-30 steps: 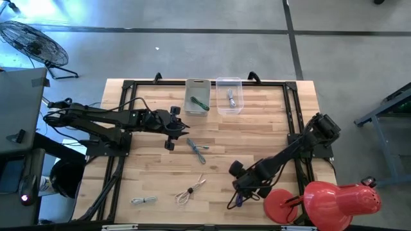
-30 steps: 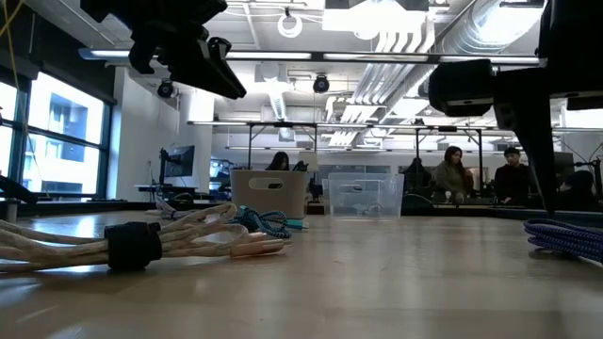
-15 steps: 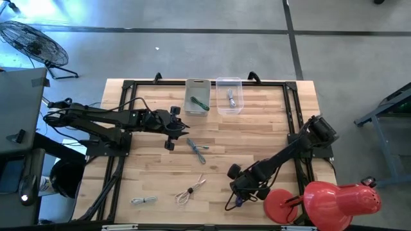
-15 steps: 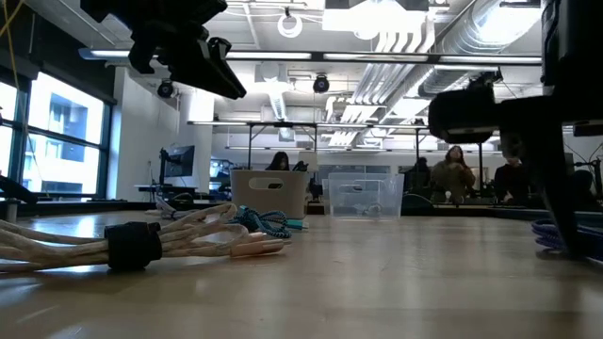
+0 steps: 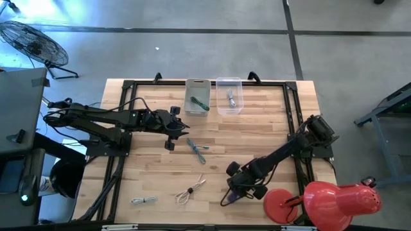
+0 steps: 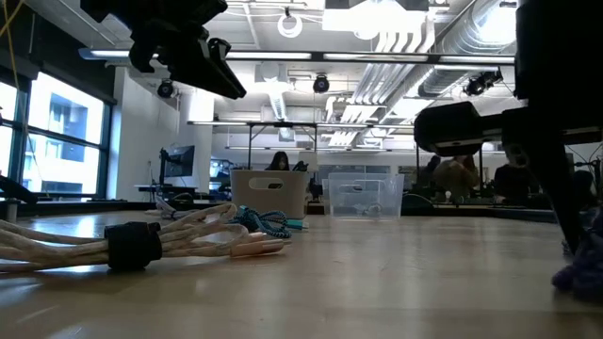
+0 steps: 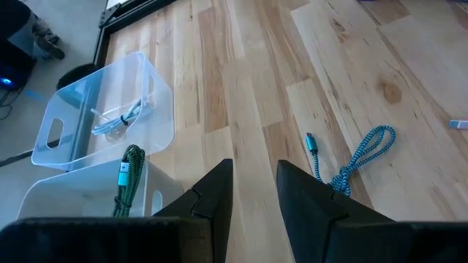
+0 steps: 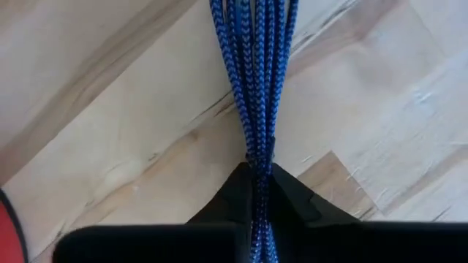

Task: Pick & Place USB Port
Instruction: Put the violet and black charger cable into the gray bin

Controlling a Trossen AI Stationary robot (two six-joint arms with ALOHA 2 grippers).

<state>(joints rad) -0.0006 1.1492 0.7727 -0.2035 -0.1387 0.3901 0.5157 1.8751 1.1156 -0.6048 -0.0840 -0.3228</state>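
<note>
Table [image 5: 257, 138]: wooden; grey bin [image 5: 197, 97] and clear bin [image 5: 230, 96] sat at the far edge, each already holding a cable.
Left arm: waited over the table's left-centre; left pincer [image 5: 172, 131] hung with fingers parted, holding nothing, above the teal braided cable [image 7: 349, 159].
Right pincer [image 8: 256, 191]: near the front edge; wide a second ago, now clamped on the blue braided USB cable [image 8: 254, 80].
Change: bundle pinched mid-length, strands gathered between the fingers.
Meaning: grasp probably made; lift and carry to a bin remained.

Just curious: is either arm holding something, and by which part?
The right gripper pinches the blue cable across its bundled strands. The left gripper holds nothing.
</note>
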